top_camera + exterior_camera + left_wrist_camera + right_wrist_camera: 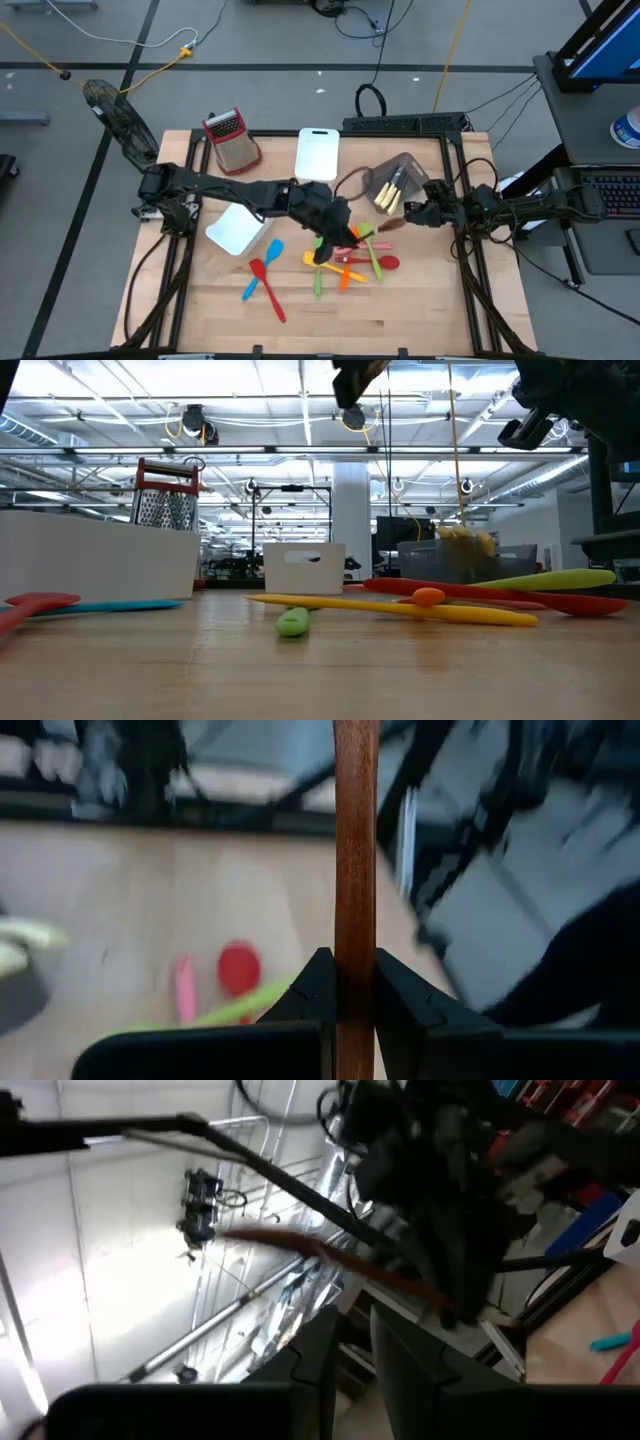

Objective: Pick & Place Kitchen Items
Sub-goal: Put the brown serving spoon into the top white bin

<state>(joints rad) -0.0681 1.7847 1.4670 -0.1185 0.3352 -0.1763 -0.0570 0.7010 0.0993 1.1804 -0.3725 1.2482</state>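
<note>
Brown utensil [356, 870] (thin, upright) sits clamped in left gripper [345, 1005] jaws.

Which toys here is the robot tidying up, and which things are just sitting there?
For the job:
brown wooden utensil gripped by left gripper
blue plastic spatula
red plastic spoon
green plastic utensil

Just lying about:
metal box grater
white cutting board

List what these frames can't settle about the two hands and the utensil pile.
- Slim brown wooden utensil: the left wrist view's edge cuts off its working end; left hand is clamped on its shaft.
- Right hand: the high view shows its fingers only small and dark.
- Overlapping pile of coloured plastic utensils: the left arm covers part of it in the high view.
</note>
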